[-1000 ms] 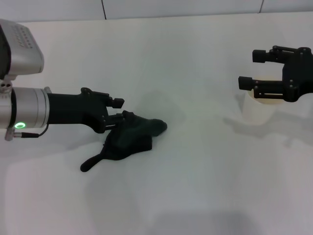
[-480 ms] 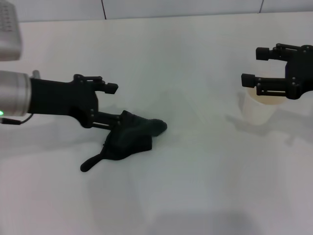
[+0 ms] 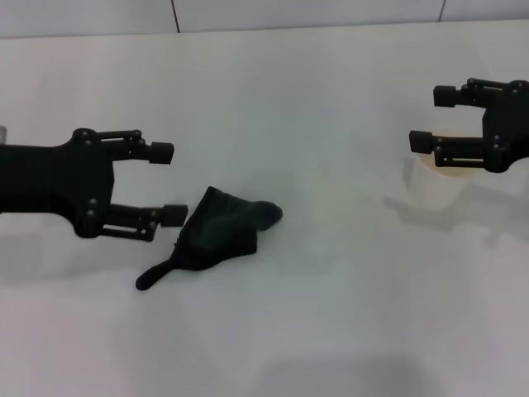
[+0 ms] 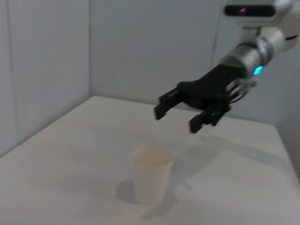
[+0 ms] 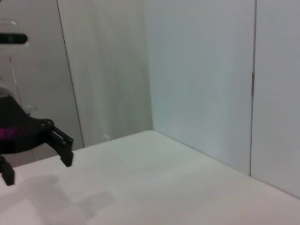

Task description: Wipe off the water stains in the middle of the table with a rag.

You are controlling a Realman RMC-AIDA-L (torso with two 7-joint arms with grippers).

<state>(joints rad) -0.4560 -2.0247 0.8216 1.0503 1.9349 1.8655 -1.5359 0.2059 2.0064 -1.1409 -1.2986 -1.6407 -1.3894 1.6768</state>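
Observation:
The rag (image 3: 219, 231), a dark crumpled cloth with a narrow tail, lies flat on the white table (image 3: 331, 322) left of centre. My left gripper (image 3: 169, 183) hovers just left of it, open, its lower fingertip close to the rag's edge and nothing held. No water stains show on the table. Far right, my right gripper (image 3: 430, 118) hangs open above a white paper cup (image 3: 436, 188). The left wrist view shows that right gripper (image 4: 177, 119) over the cup (image 4: 151, 174). The right wrist view catches the left gripper (image 5: 37, 168) at its edge.
The paper cup stands near the table's right side, under the right gripper. Grey wall panels (image 3: 306, 12) run along the table's far edge. Bare white surface lies between the rag and the cup.
My left gripper let go of the rag and drew back to the left, now open. The rag stayed where it was. The right gripper shifted only slightly.

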